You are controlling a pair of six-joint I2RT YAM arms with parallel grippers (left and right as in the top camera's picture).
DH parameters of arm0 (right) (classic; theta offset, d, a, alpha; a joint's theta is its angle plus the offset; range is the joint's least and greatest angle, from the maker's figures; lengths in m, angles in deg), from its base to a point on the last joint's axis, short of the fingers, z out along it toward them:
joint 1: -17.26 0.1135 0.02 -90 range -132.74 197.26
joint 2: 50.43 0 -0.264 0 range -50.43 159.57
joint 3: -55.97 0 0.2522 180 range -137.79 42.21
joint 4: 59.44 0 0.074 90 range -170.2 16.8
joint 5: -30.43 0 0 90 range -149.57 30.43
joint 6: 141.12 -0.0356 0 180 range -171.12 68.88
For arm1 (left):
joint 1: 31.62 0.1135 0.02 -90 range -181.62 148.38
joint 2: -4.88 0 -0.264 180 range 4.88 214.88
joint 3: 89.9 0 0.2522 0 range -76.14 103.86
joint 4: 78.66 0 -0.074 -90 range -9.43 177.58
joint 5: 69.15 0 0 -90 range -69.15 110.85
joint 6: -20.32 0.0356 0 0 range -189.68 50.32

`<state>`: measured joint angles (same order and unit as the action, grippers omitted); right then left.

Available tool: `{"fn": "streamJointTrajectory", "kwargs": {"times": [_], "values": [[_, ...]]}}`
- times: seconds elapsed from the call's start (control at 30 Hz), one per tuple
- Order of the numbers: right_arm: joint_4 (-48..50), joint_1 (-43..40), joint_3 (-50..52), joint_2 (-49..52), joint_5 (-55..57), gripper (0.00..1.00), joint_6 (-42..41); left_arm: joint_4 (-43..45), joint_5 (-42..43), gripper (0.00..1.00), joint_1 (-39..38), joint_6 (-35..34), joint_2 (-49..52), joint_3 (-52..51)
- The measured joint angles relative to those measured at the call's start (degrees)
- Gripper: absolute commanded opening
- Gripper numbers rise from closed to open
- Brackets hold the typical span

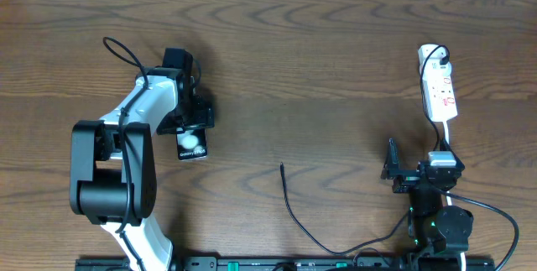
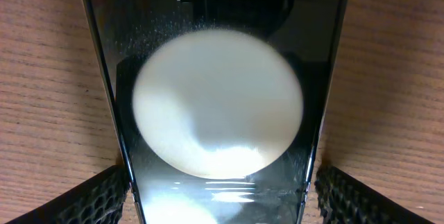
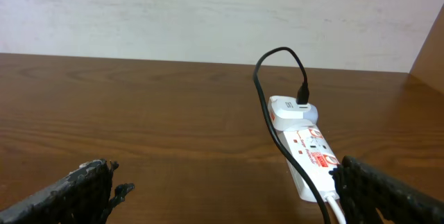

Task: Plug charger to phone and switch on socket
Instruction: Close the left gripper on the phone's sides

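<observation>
The phone [image 1: 192, 143], the charger [image 1: 289, 205] and the socket [image 1: 440, 93] all lie on a dark wooden table [image 1: 336, 28].

The white-and-black left arm [image 1: 126, 153] reaches out from the near edge on the left side. The smaller black right arm [image 1: 440, 221] sits low at the near right.

The socket is a white strip with red marks, lying lengthwise at the far right, ahead of the right arm. A white adapter [image 3: 291, 111] sits at its far end with a black lead plugged into it.

The phone rests face up on the left, under the left gripper [image 2: 220, 193]. The fingers [image 2: 104, 193] are spread to either side of it. One pad is at the phone's edge, and the other is just beside it with a sliver of wood showing (so not clamped).

The right gripper [image 3: 225, 182] faces the socket with its fingers wide apart and nothing between them.

The charger cable curves from the right arm's base across the near middle of the table. Its plug tip [image 1: 281, 166] lies on bare wood between the phone and the right arm, well apart from both.
</observation>
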<state>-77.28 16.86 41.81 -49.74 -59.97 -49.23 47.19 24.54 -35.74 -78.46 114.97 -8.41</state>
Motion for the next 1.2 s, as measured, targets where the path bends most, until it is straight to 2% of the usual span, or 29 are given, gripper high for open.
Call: {"fn": "streamJointTrajectory", "kwargs": {"times": [0.27,1.2], "values": [[0.0,0.0,0.0,0.0,0.0,0.99,0.0,0.0,0.0,0.82,0.0,0.0,0.0,0.0],[0.0,0.0,0.0,0.0,0.0,0.99,0.0,-0.1,0.0,0.8,0.0,0.0,0.0,0.0]]}}
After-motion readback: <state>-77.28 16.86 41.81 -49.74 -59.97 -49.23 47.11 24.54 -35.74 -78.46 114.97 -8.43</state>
